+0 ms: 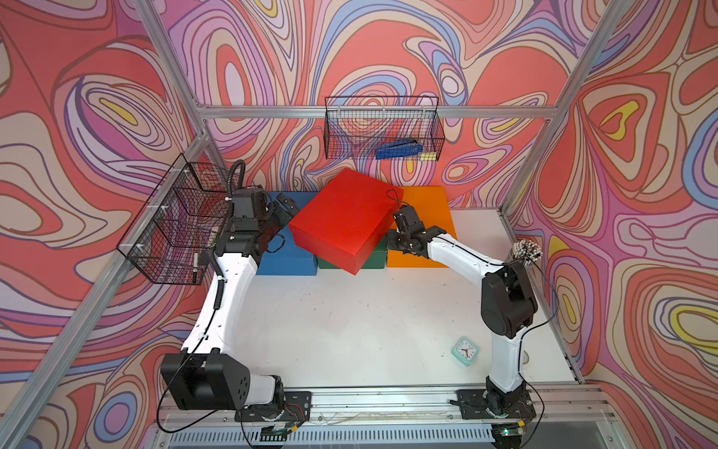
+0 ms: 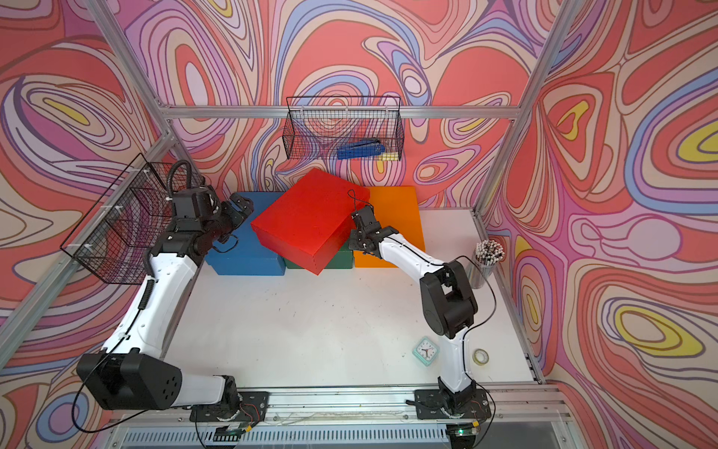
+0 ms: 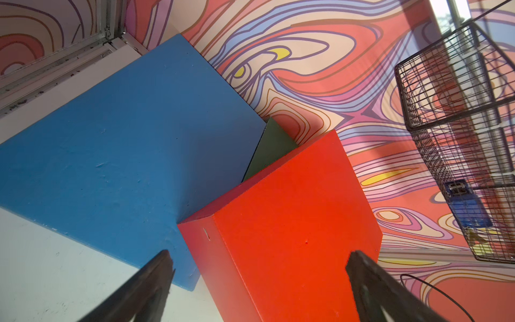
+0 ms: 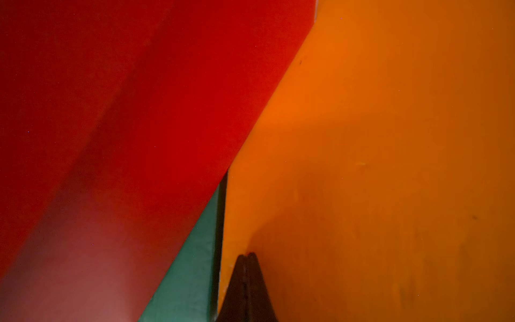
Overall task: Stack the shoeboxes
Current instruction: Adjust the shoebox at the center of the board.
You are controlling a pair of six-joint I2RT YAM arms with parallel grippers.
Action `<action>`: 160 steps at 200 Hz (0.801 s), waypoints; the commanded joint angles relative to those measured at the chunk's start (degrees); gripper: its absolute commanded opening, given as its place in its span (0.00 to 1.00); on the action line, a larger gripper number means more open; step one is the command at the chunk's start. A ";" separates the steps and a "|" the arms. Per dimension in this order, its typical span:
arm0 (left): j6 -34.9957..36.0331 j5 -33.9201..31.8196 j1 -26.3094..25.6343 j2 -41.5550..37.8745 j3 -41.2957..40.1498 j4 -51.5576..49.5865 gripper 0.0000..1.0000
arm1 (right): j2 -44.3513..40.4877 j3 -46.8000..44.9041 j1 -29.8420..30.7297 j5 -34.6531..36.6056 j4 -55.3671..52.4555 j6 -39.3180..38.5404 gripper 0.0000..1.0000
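White tabletop (image 1: 349, 330) inside a swirl-patterned booth carries four shoeboxes along its far edge in both top views. The blue shoebox (image 1: 285, 256) sits toward the far left corner, the green shoebox (image 1: 375, 261) in the middle and the orange shoebox (image 1: 427, 210) to its right. The red shoebox (image 1: 342, 221) lies askew on top of the green one, its corners reaching over the blue and orange lids. Two arms reach in: the left jaws stand spread wide above the blue lid just beside the red box, and the right jaws are pressed together on nothing at the red box's opposite side, above the orange lid. Only these views show the one clock (image 1: 465, 351) toward the near right corner, one cup of pencils (image 1: 524, 252) at the right edge, the left-wall basket (image 1: 175, 221) and, clearest in a top view, one tape roll (image 2: 480, 357). The left wrist view shares the back-wall basket (image 3: 457, 117) and its blue stapler (image 3: 468, 212), and alone shows a small slit (image 3: 206, 233) in the red box's side; the spread fingers (image 3: 150, 284) flank that box's corner, and contact cannot be told. The right wrist view shows closed fingertips (image 4: 246, 278) over orange, beside the narrow gap to green.
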 commanded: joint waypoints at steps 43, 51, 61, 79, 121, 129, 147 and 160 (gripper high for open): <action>-0.19 -0.05 0.69 -1.34 -1.05 -1.21 1.00 | 6.82 3.28 1.44 -6.67 -1.57 -0.46 0.00; -0.43 -0.15 0.71 -1.56 -1.48 -0.84 1.00 | 7.50 3.84 1.52 -6.10 -2.45 -0.26 0.00; -0.39 0.12 0.78 -1.61 -1.86 -0.34 1.00 | 8.05 4.31 1.46 -4.82 -3.72 -0.06 0.00; -0.10 0.14 0.87 -1.50 -1.32 -1.08 1.00 | 7.76 3.00 1.40 -0.50 -5.15 0.88 0.00; 0.42 -0.11 1.13 -1.52 -1.35 -1.32 1.00 | 3.54 -2.48 -1.81 4.69 -6.28 2.90 0.00; 0.36 -0.47 1.21 -1.52 -1.67 -1.12 1.00 | 2.62 -3.23 -2.27 5.28 -6.44 2.92 0.00; 0.16 0.28 1.30 -0.82 -1.93 -0.47 1.00 | 1.30 -3.54 -2.80 5.39 -6.52 1.85 0.00; 0.04 1.14 1.31 0.28 -1.36 -1.06 1.00 | 0.73 -3.54 -2.81 4.49 -5.68 0.80 0.00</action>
